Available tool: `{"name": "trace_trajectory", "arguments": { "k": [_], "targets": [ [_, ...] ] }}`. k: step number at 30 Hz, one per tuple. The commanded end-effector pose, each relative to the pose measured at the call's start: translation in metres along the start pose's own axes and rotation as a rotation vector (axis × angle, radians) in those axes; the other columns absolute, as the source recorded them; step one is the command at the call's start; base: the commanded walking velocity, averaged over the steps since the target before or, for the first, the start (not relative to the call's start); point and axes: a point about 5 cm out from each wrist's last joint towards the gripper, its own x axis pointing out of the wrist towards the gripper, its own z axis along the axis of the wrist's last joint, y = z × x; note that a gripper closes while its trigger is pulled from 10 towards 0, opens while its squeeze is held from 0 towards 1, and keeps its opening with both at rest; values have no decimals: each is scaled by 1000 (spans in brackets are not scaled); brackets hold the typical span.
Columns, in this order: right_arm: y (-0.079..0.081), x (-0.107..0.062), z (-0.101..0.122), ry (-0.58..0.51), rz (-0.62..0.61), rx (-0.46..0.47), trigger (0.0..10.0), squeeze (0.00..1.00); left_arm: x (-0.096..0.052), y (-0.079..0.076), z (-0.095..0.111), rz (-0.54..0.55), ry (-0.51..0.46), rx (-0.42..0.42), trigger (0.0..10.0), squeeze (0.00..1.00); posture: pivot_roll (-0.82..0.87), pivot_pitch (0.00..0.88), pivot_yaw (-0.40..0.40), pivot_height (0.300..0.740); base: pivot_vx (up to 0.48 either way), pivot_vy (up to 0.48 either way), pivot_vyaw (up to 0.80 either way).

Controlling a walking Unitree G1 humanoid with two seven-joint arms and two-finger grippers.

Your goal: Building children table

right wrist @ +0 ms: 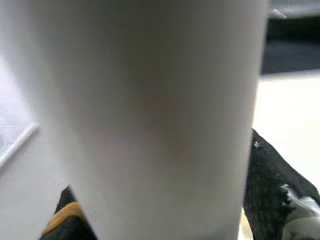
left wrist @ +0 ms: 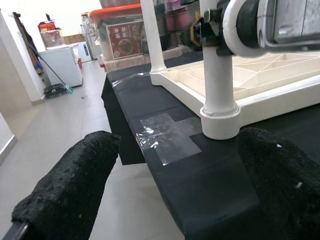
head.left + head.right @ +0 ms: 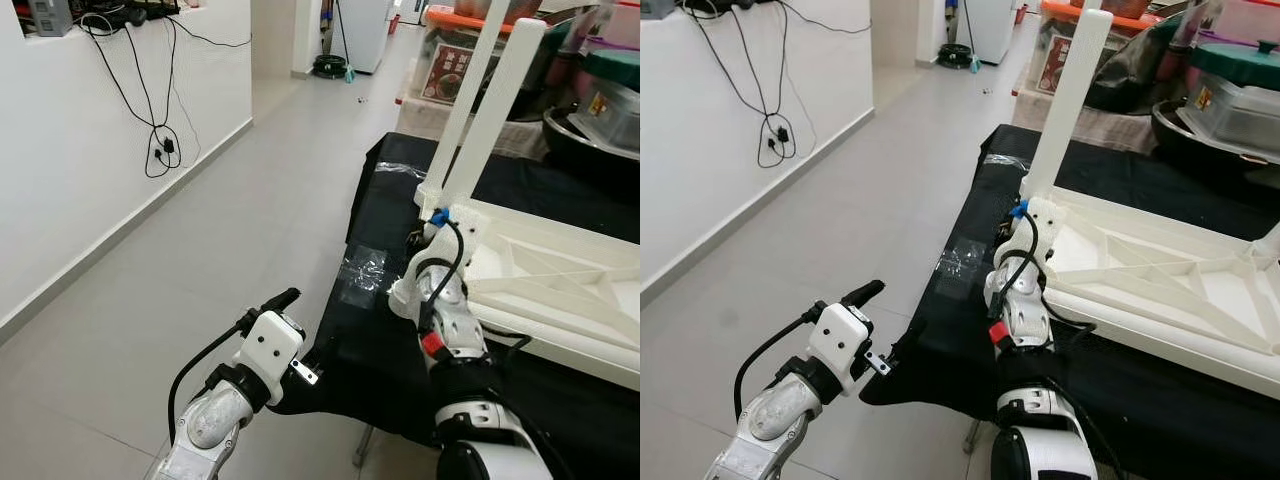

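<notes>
A white children's table top (image 3: 545,265) lies upside down on a black-covered table (image 3: 380,360). A white leg (image 3: 497,110) stands upright in its near-left corner socket, and a second leg (image 3: 462,95) rises just behind it. My right gripper (image 3: 432,226) is open around the lower part of the near leg. In the right wrist view the leg (image 1: 155,110) sits close between the black fingers (image 1: 272,190). My left gripper (image 3: 298,332) hangs open off the black table's left edge, below the corner, with nothing between its fingers (image 2: 70,190).
Clear tape (image 3: 362,272) is stuck on the black cloth near the corner. Storage boxes (image 3: 455,60) and pots (image 3: 600,110) crowd the far right. A white wall with hanging cables (image 3: 160,140) runs along the left, and grey tiled floor (image 3: 230,230) lies between.
</notes>
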Motion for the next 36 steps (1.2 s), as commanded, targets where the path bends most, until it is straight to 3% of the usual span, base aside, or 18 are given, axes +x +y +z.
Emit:
{"name": "trace_trajectory", "arguments": {
  "k": [1, 6, 14, 22, 24, 27, 30, 31, 36],
  "targets": [
    [-1, 5, 15, -69, 73, -8, 10000, 0, 1, -1, 2, -12, -3, 3, 10000, 0, 101, 0, -105, 740, 0, 0, 0],
    [1, 1, 9, -50, 204, -48, 10000, 0, 1, -1, 1, -10, -2, 3, 10000, 0, 99, 0, -108, 740, 0, 0, 0],
    [-4, -12, -8, -27, 246, -25, 10000, 0, 2, -1, 2, -1, -5, -9, 10000, 0, 95, 0, -109, 740, 0, 0, 0],
    [-15, -44, -27, 2, 327, -53, 10000, 0, 1, -1, 1, -8, 0, -1, 10000, 0, 74, 0, -102, 740, 0, 0, 0],
    [-15, -44, -27, 2, 327, -53, 10000, 0, 1, -1, 1, -8, 0, -1, 10000, 0, 74, 0, -102, 740, 0, 0, 0],
    [-31, -68, -42, 30, 352, -131, 10000, 0, 1, 0, -2, -3, 14, -14, 10000, 0, 65, 0, -97, 740, 0, 0, 0],
    [-35, -73, -45, 35, 344, -148, 10000, 0, 1, 0, -3, 4, 27, -23, 10000, 0, 65, 0, -97, 740, 0, 0, 0],
    [-38, -76, -47, 36, 338, -148, 10000, 1000, 0, 1, -5, 10, 40, -31, 10000, 0, 63, 0, -93, 740, 0, 0, 0],
    [-39, -85, -50, 33, 336, -150, 10000, 1000, -2, 2, -10, 24, 70, -58, 10000, 0, 64, 0, -91, 740, 0, 0, 0]
  ]
}}
